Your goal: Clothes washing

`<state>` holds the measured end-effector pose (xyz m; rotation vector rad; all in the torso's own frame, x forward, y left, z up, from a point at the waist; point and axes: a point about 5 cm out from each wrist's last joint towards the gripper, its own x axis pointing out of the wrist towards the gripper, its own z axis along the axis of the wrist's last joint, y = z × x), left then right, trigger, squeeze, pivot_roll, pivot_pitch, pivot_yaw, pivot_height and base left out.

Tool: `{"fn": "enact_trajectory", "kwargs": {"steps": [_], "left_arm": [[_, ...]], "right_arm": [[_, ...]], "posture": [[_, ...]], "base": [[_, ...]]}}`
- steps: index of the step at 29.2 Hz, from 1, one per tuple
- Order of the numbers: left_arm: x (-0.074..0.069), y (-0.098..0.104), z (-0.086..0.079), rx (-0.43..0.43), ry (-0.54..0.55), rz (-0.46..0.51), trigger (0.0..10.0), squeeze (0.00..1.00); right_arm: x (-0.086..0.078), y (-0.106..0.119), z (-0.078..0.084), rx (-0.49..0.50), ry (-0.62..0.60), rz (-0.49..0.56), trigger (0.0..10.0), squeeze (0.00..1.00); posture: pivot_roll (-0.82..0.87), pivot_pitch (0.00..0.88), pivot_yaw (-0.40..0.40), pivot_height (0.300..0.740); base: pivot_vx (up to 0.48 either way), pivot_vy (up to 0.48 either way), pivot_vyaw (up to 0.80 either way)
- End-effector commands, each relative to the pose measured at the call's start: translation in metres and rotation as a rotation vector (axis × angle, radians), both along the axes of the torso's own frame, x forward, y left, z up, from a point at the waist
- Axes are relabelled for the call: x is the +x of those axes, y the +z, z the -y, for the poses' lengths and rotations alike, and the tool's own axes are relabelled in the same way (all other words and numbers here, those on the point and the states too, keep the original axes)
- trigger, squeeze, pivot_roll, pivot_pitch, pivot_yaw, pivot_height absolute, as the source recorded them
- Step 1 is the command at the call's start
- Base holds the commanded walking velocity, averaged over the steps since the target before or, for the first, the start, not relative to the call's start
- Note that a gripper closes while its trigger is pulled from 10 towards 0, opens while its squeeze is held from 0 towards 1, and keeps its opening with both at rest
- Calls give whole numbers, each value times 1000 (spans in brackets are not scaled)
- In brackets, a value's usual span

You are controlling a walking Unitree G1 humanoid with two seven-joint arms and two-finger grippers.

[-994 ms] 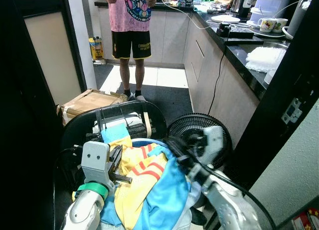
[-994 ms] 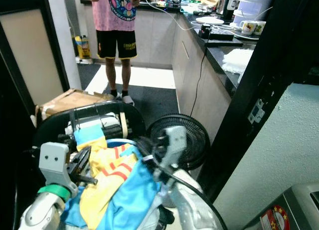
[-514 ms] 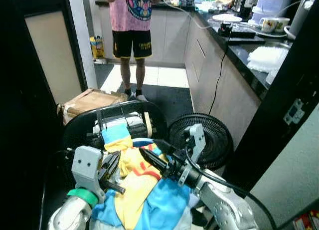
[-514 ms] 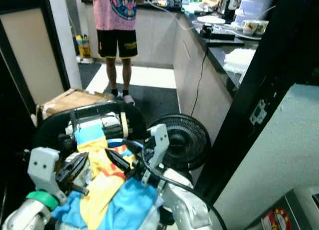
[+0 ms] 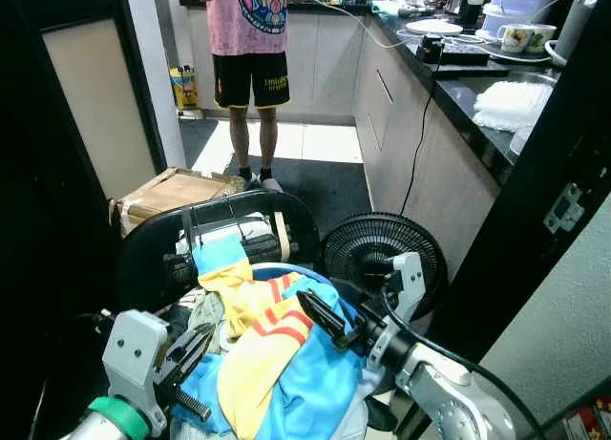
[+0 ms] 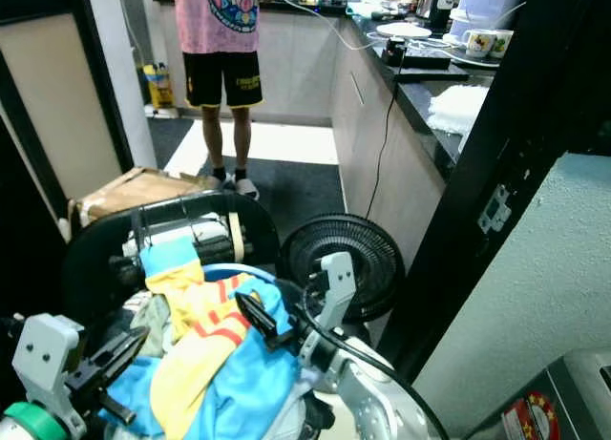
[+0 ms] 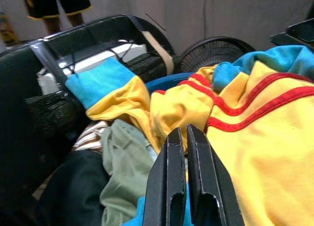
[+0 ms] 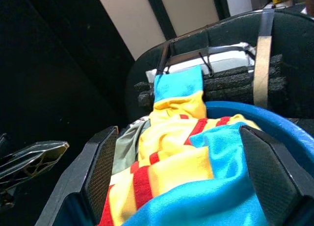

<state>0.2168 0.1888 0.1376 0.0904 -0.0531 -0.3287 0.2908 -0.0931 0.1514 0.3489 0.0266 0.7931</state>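
Left eye view: blue basket (image 8: 274,119) holds yellow-blue jersey (image 5: 272,349)

Left silver arm low, its black two-fingered gripper (image 7: 186,187) fingers pressed together; right silver arm's gripper (image 8: 181,187) spread wide, apparently empty
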Motion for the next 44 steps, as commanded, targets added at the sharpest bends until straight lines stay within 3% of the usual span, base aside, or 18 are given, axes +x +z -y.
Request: {"fn": "enact_trajectory", "kwargs": {"steps": [1, 6, 7, 10, 18, 19, 20, 21, 31, 39, 44], "left_arm": [[-2, -7, -3, 20, 39, -25, 10000, 0], [-5, -9, -3, 26, 22, -51, 10000, 0], [-7, -11, -4, 36, 5, -66, 10000, 0], [-13, -15, -4, 57, -28, -96, 10000, 0], [-17, -19, -5, 68, -29, -111, 10000, 0], [-18, -20, -4, 67, -25, -113, 10000, 0], [-18, -20, -4, 67, -25, -113, 10000, 0], [-18, -20, -4, 63, -22, -113, 10000, 0], [-17, -20, -3, 57, -16, -111, 10000, 0], [-13, -20, 1, 55, -24, -111, 10000, 0], [-11, -20, 1, 52, -4, -110, 10000, 0]], "right_arm": [[-4, -3, -2, -10, 15, -13, 10000, 1000], [-8, -9, -4, -44, 31, -43, 10000, 1000], [-9, -16, -5, -86, 43, -75, 10000, 0], [-12, -32, -2, -180, 34, -143, 10000, 0], [-13, -37, 1, -187, 16, -164, 10000, 0], [-14, -38, 1, -187, 15, -169, 4784, 0], [-14, -38, 1, -187, 15, -169, 4784, 0], [-15, -39, 2, -187, 19, -176, 0, 0], [-17, -39, 2, -172, 30, -190, 0, 0], [-17, -1, -7, 56, 112, -131, 0, 0], [-16, 3, -7, 77, 133, -130, 0, 0]], "posture": [[-7, 25, 18, 740], [-3, 22, 16, 740], [-1, 21, 17, 740], [3, 16, 20, 740], [2, 11, 23, 740], [1, 10, 23, 740], [1, 10, 23, 740], [0, 9, 22, 740], [2, 11, 20, 740], [-1, 12, 17, 740], [2, 11, 14, 740]], "base": [[0, 0, 0], [0, 0, 0], [0, 0, 0], [0, 0, 0], [0, 0, 0], [0, 0, 0], [0, 0, 0], [0, 0, 0], [0, 0, 0], [0, 0, 0], [0, 0, 0]]}}
